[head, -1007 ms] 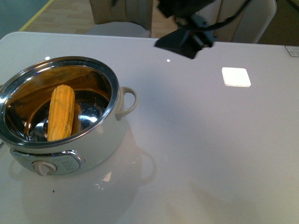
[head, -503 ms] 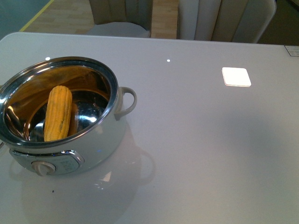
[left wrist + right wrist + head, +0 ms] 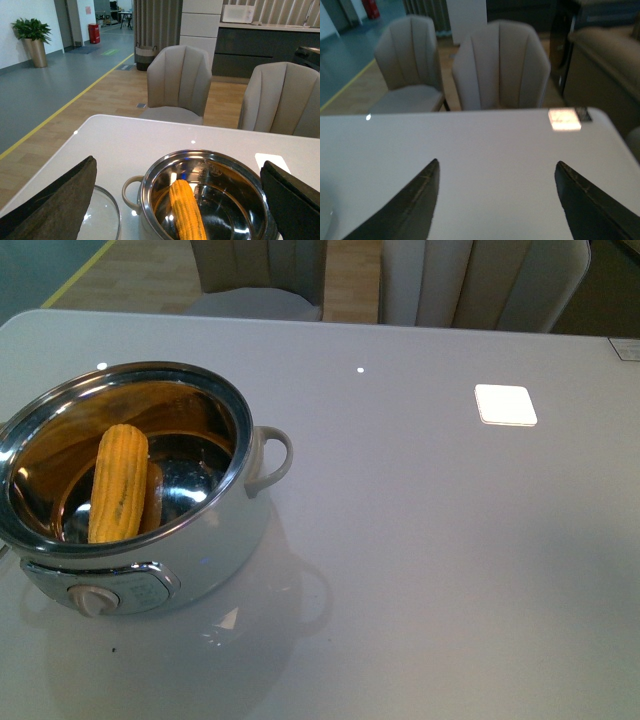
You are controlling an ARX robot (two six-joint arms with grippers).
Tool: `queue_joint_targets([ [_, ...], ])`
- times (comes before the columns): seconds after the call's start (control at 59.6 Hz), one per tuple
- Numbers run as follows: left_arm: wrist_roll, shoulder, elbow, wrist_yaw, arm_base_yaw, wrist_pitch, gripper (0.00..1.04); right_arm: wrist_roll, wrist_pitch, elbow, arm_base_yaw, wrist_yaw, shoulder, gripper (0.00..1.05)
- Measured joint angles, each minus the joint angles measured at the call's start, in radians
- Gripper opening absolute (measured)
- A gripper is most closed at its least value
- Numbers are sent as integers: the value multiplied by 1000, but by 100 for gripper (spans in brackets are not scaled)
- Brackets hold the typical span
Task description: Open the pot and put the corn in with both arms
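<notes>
Gone from the front view is the black arm that hung over the far bench a second ago, and the corn (image 3: 118,483) has tipped a little further left inside the pot (image 3: 215,540). From the front, the pot stands open at the near left of the white bench (image 3: 430,540), its loop handle (image 3: 272,460) facing right and its knob (image 3: 97,599) toward the camera. The corn leans lengthwise against the steel bowl's left wall, tip up. Neither tool shows here.

From the left wrist, the left tool (image 3: 175,205) is spread wide, its two dark fingers (image 3: 55,202) at either edge of the frame, with the pot and the corn (image 3: 186,212) between and beyond them. A glass lid (image 3: 102,217) lies on the bench just beside the pot. Two chairs (image 3: 180,82) stand behind the bench.

From the right wrist, the right tool (image 3: 495,200) is also wide and holds nothing, over bare bench (image 3: 485,145); more chairs (image 3: 500,70) sit beyond.
</notes>
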Motion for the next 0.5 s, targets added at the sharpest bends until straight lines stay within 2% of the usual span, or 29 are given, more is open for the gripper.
queue_joint_targets([
  [0.168, 0, 0, 0, 0, 0, 0, 98, -15, 6, -75, 53, 49, -82, 29],
  [0.285, 0, 0, 0, 0, 0, 0, 98, -17, -15, -118, 85, 82, -146, 4],
  [0.336, 0, 0, 0, 0, 0, 0, 98, -21, -26, -130, 101, 101, -169, 2],
  [0.386, 0, 0, 0, 0, 0, 0, 98, -21, -43, -145, 156, 173, -198, 2],
  [0.503, 0, 0, 0, 0, 0, 0, 98, -21, -75, -170, 193, 185, -259, 2],
])
